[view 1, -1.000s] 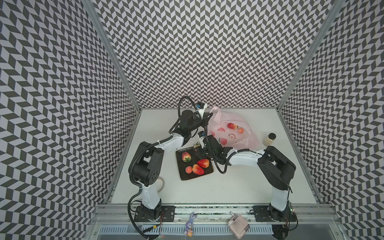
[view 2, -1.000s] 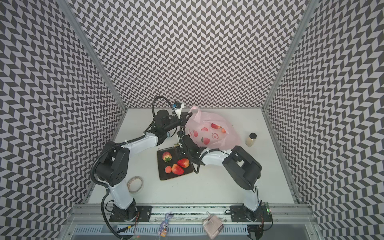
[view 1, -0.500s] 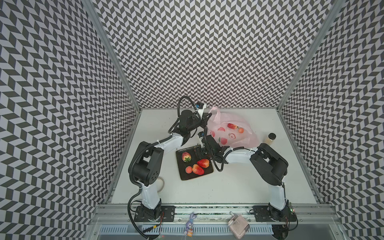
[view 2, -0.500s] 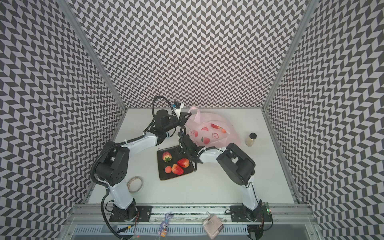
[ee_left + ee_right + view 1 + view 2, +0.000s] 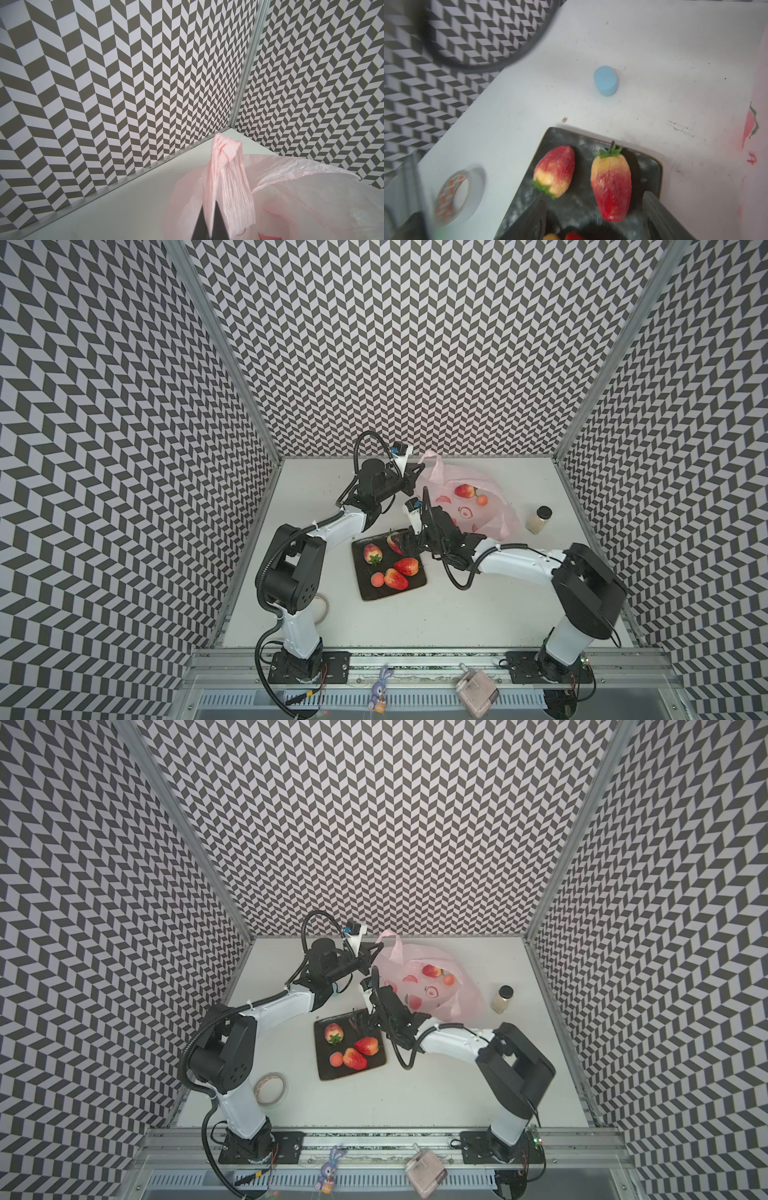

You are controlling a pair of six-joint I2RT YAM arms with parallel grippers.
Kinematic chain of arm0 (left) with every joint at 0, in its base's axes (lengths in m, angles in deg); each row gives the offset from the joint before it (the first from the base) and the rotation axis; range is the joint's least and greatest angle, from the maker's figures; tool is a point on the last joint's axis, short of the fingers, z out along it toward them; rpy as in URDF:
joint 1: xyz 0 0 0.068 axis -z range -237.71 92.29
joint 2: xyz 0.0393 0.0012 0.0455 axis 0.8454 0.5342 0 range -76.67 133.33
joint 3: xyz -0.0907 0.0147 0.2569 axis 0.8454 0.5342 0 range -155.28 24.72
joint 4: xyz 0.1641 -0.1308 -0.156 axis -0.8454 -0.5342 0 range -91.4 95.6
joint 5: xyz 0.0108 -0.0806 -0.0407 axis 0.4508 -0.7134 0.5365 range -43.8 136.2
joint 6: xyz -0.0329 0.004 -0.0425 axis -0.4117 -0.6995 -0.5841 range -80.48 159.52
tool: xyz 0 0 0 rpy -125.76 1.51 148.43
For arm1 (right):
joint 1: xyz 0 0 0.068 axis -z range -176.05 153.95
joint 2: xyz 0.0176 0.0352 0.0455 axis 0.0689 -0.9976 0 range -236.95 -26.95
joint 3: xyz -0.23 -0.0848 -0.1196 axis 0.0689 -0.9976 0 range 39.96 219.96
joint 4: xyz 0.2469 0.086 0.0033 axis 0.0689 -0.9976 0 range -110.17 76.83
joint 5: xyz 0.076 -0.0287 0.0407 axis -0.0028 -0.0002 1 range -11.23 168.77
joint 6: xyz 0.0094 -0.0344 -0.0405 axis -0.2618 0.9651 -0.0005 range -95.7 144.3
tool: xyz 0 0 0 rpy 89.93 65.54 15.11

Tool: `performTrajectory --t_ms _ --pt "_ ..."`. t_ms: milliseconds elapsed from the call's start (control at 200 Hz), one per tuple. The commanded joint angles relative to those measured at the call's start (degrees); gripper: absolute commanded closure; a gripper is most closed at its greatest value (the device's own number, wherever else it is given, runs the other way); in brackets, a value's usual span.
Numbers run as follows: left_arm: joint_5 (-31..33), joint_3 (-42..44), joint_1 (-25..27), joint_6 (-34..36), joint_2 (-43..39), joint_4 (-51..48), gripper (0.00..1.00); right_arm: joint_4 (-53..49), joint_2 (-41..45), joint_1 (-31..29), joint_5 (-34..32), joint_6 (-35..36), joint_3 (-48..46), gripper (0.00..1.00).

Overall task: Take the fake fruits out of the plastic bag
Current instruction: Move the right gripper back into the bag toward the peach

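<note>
The pale-pink plastic bag (image 5: 500,516) lies at the back of the table, and through it show a strawberry (image 5: 464,490) and an orange ball (image 5: 482,500). My left gripper (image 5: 209,220) is shut on the bag's bunched handle (image 5: 226,176) and holds it up. My right gripper (image 5: 593,218) hangs open over the far corner of the dark plate (image 5: 370,593). A red-and-yellow strawberry (image 5: 611,182) lies on the plate between its fingers, touching neither. The plate also carries three more strawberries (image 5: 372,552) (image 5: 406,566) (image 5: 395,578) and an orange ball (image 5: 377,579).
A small jar (image 5: 539,519) stands right of the bag. A tape roll (image 5: 270,1088) lies near the left arm's base. A light-blue blob (image 5: 605,81) sits on the table beyond the plate. The patterned walls enclose three sides.
My right gripper's jaws have spread apart, and the strawberry between them now lies loose on the plate. The left gripper has kept still, holding the bag's handle.
</note>
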State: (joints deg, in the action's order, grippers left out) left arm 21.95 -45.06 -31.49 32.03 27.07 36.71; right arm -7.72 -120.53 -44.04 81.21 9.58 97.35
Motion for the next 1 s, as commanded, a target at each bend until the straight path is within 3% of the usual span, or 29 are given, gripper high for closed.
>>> performTrajectory --t_ms 0,165,315,421,516,631,997 --pt "-1.0 0.0 0.2 -0.4 -1.5 0.9 1.0 4.0 8.1 -0.1 2.3 3.0 -4.2 0.33" --pt "-0.9 0.9 0.4 -1.0 -2.1 2.0 1.0 2.8 19.5 -0.1 1.7 3.8 -11.4 0.39" --pt "-0.6 1.9 0.9 -1.3 -3.2 2.4 1.0 -0.4 27.2 0.1 -6.1 1.2 -13.5 0.44" --pt "0.4 3.2 1.4 -1.9 -4.5 3.4 1.0 -4.8 29.5 1.4 -13.3 -1.5 -11.2 0.56" --pt "0.2 4.2 2.4 -1.8 -5.8 4.5 1.0 -8.9 27.6 3.1 -18.9 -4.7 -7.8 0.63" --pt "0.4 5.5 4.2 -0.6 -7.9 4.8 1.0 -10.7 22.8 5.4 -19.0 -6.4 -5.0 0.68" --pt "5.0 9.7 7.9 -2.2 -13.3 7.8 1.0 -14.0 6.3 10.2 -18.1 2.0 -3.5 0.69"
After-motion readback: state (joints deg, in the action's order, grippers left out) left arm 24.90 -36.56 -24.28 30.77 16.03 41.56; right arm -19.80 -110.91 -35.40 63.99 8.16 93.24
